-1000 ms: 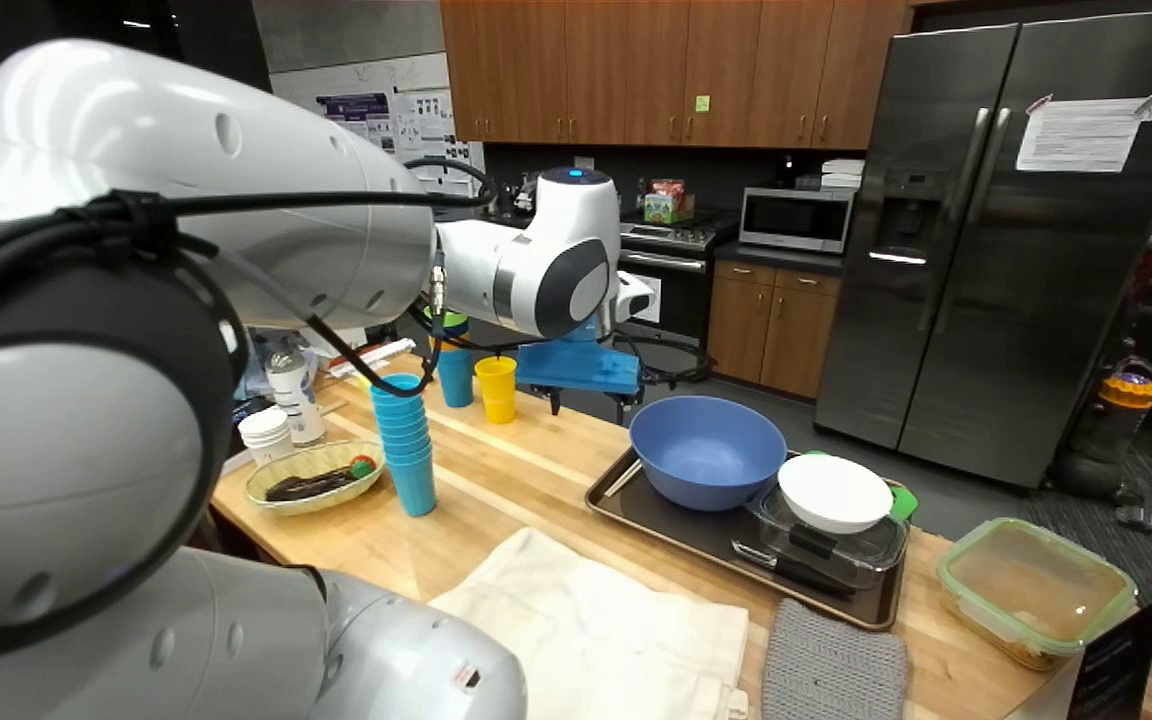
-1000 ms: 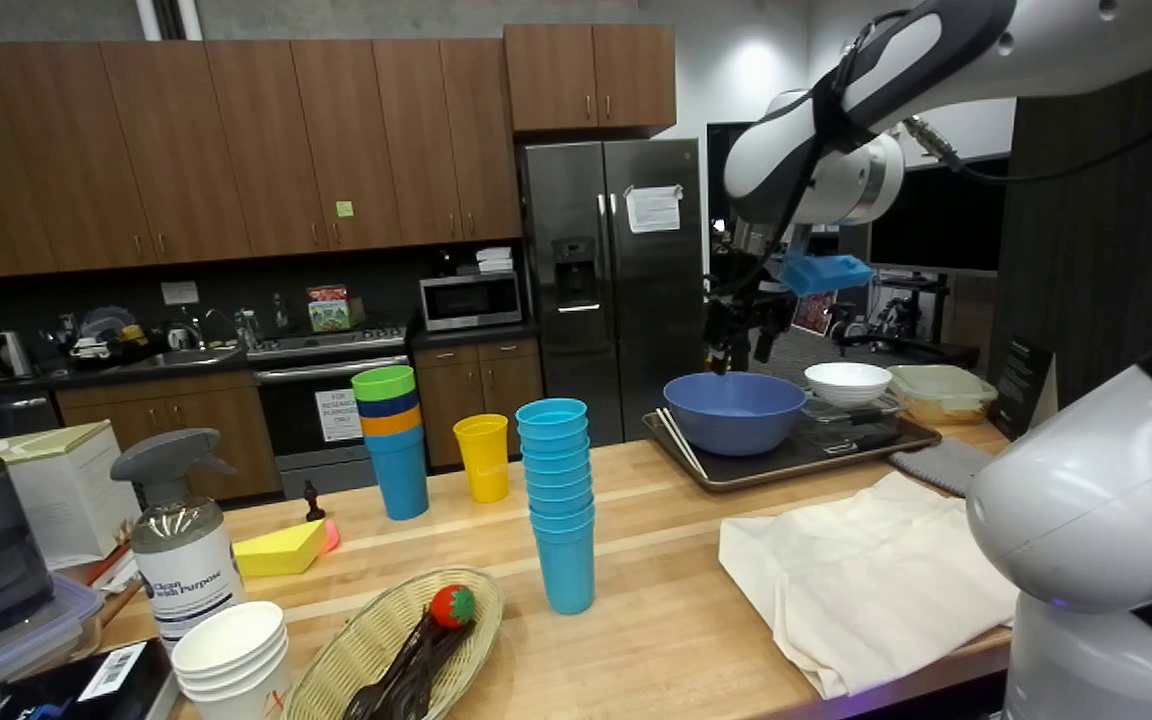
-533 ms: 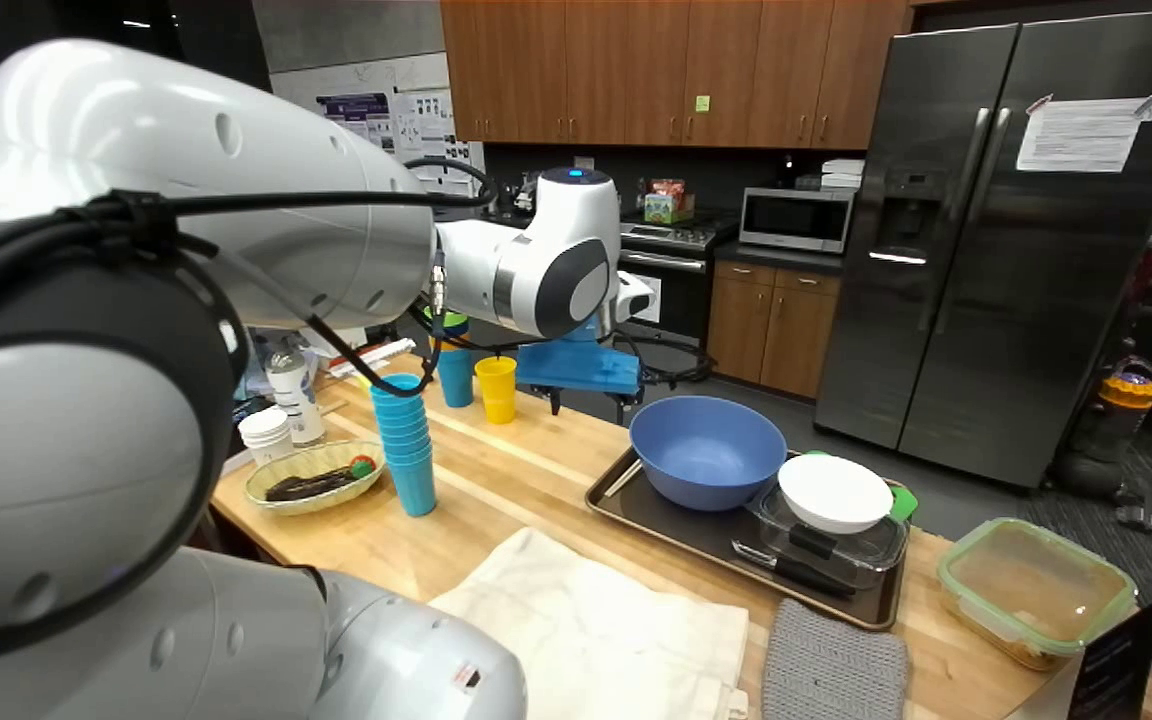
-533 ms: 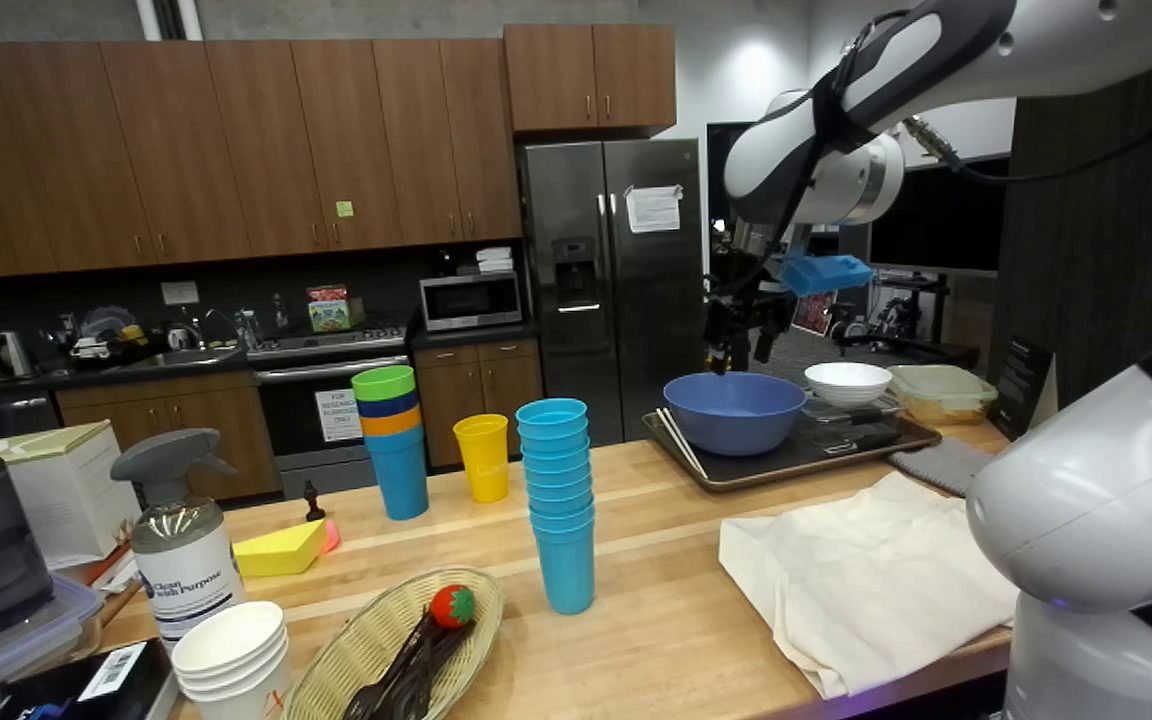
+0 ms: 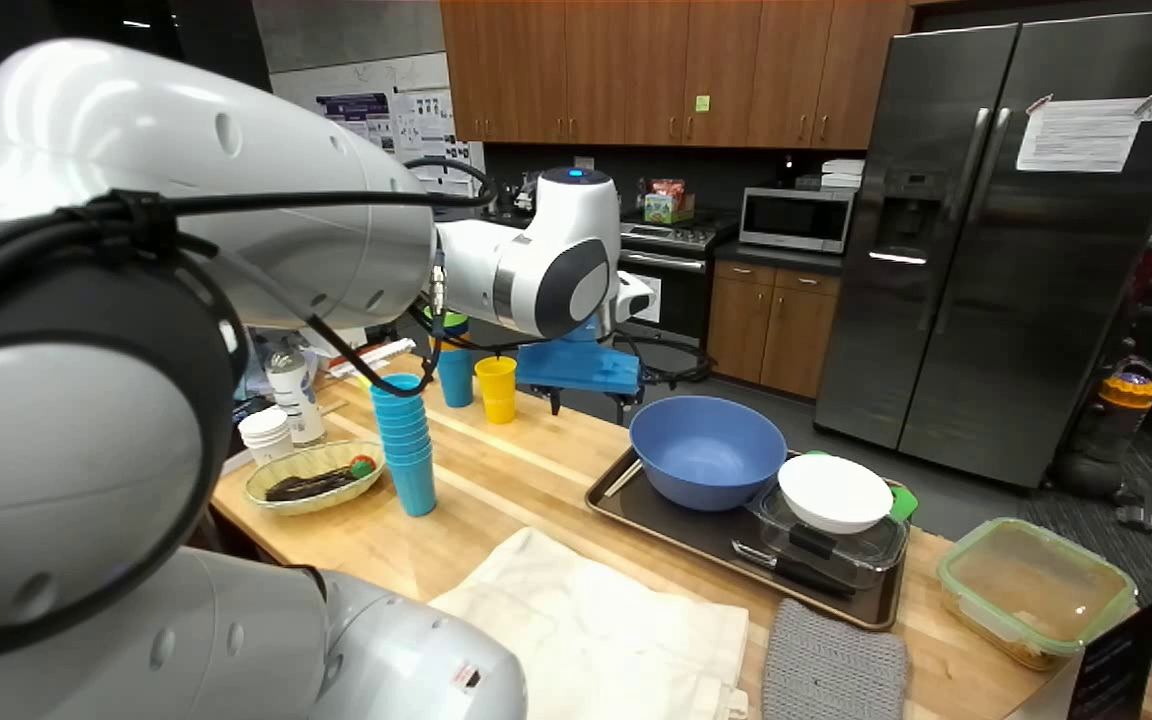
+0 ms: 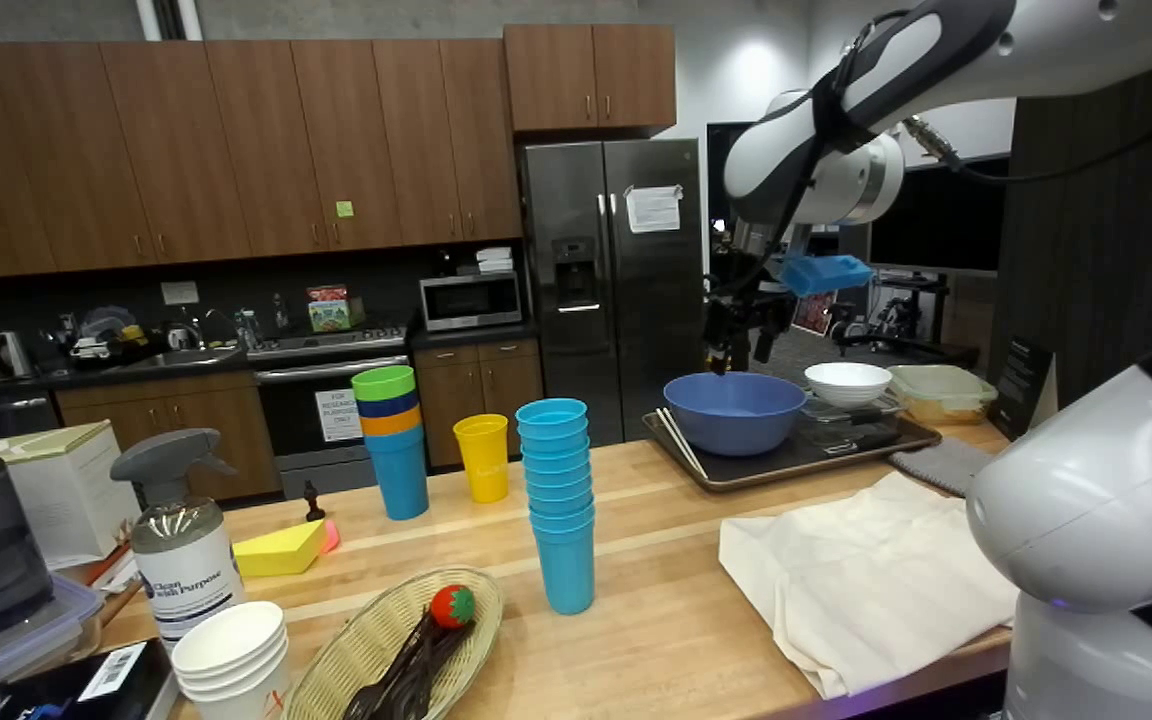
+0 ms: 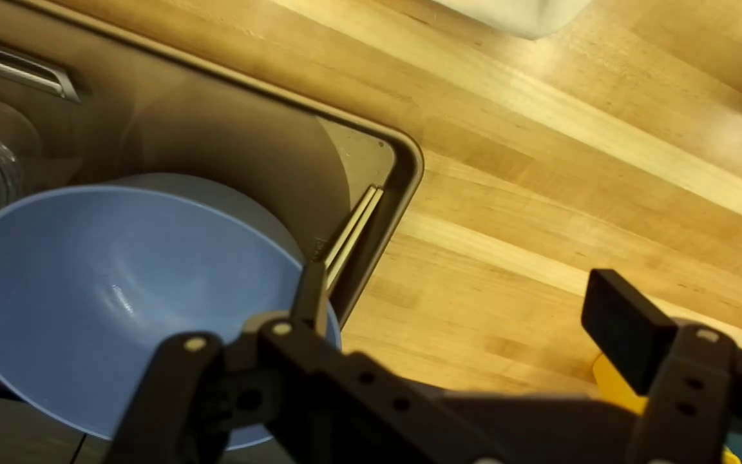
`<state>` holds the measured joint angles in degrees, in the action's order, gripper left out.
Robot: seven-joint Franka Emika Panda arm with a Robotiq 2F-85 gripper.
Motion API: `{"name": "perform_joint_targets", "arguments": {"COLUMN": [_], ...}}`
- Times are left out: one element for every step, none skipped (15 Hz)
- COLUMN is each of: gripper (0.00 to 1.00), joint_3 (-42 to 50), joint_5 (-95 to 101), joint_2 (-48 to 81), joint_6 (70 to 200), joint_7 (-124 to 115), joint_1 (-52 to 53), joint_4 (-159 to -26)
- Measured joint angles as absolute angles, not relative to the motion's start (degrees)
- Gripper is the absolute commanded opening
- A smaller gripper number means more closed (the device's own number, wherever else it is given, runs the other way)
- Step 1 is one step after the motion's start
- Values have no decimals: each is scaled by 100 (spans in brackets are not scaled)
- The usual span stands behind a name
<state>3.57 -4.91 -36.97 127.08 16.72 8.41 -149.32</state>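
Note:
My gripper (image 7: 467, 316) is open and empty, its two fingers wide apart in the wrist view. In both exterior views the gripper (image 5: 588, 406) (image 6: 742, 355) hangs above the counter beside a large blue bowl (image 5: 706, 455) (image 6: 736, 415), touching nothing that I can see. In the wrist view one finger overlaps the rim of the blue bowl (image 7: 126, 290); a yellow cup (image 7: 616, 386) is partly hidden behind the other. The bowl stands on a dark tray (image 5: 676, 525) beside two chopsticks (image 7: 355, 235). A white bowl (image 5: 834, 493) rests on a clear container on the same tray.
A stack of light blue cups (image 6: 564, 510), a multicoloured cup stack (image 6: 396, 450) and the yellow cup (image 6: 484, 460) stand on the counter. A basket (image 6: 361, 625) holds dark utensils and a toy strawberry. A cream cloth (image 6: 866, 580) and lidded glass container (image 5: 1036, 580) lie near the tray.

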Motion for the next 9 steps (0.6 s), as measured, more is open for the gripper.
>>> {"name": "perform_joint_targets", "arguments": {"gripper": [100, 100, 100, 100, 100, 100, 100, 100, 100], "joint_3": [351, 347, 347, 347, 347, 349, 349, 349, 349], "joint_5": [-491, -491, -499, -526, -583, -663, -750, -832, -915], "joint_2": [-3697, -3697, -3697, -3697, -3697, -3697, -3697, -3697, -3697], "joint_6": [12708, 12708, 12706, 12693, 12676, 12651, 12610, 12564, 12496], "joint_7": [1672, 1672, 1672, 1672, 1672, 1672, 1670, 1660, 1651], "joint_1": [841, 841, 843, 845, 848, 853, 861, 866, 866], "joint_4": [-14932, -14932, -14932, -14932, -14931, -14931, -14931, -14930, -14927]}}
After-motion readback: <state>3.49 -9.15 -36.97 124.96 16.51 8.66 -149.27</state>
